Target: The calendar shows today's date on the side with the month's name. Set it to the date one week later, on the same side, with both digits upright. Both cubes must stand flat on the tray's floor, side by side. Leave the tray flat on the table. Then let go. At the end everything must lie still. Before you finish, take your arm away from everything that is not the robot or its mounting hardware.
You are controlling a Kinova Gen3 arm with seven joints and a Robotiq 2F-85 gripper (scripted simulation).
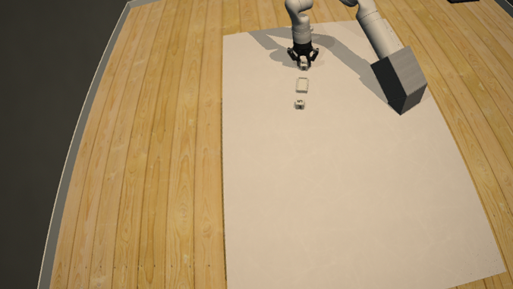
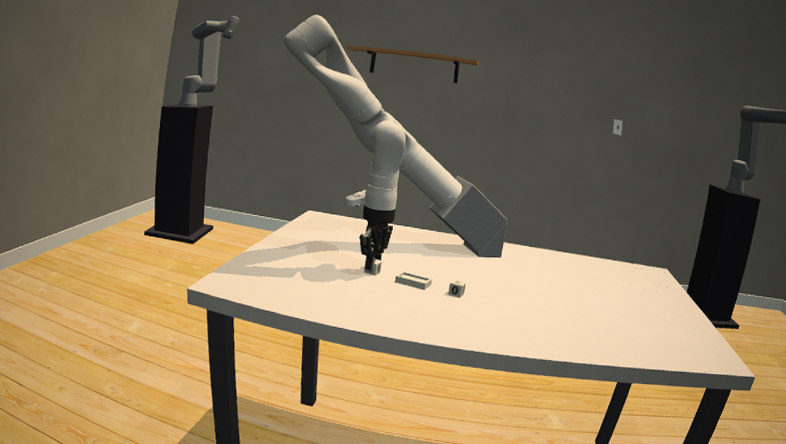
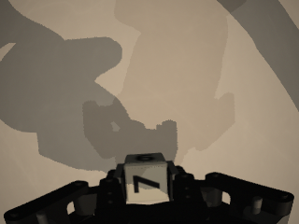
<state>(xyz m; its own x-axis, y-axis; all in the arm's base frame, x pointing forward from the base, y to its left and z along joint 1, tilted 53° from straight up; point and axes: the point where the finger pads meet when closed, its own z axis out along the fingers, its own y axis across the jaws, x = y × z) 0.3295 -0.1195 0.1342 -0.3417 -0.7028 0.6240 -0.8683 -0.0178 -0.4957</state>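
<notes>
My gripper (image 1: 303,62) points straight down and is shut on a small white number cube (image 3: 148,182), low at the table top; whether the cube touches the table I cannot tell. In the wrist view the cube's face toward the camera shows a 7. The cube also shows in the exterior view (image 2: 373,266) between the fingers (image 2: 372,260). The small empty white tray (image 1: 302,85) lies flat on the table beside the gripper, also in the exterior view (image 2: 413,279). A second cube (image 1: 299,103) (image 2: 455,289) stands on the table past the tray, with a 5 on top and a 0 on its side.
The arm's grey base block (image 1: 400,78) sits on the table to one side of the tray. Black pedestals with other arms (image 2: 182,169) (image 2: 723,251) stand on the floor away from the table.
</notes>
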